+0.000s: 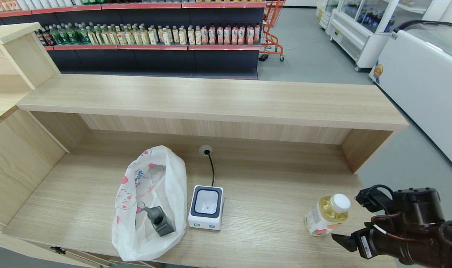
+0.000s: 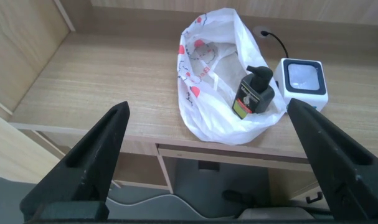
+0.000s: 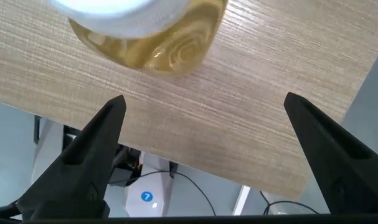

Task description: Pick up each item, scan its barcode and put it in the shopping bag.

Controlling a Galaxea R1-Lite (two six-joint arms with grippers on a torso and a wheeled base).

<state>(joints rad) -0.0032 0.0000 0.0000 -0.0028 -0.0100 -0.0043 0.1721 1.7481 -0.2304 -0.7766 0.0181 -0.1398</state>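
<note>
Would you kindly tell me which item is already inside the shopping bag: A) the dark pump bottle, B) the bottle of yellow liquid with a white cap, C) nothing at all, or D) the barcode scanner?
A: the dark pump bottle is inside the shopping bag, while the yellow bottle stands out on the counter and the scanner sits beside the bag.

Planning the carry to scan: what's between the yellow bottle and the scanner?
Only bare counter lies between the bottle and the scanner, per the head view.
</note>
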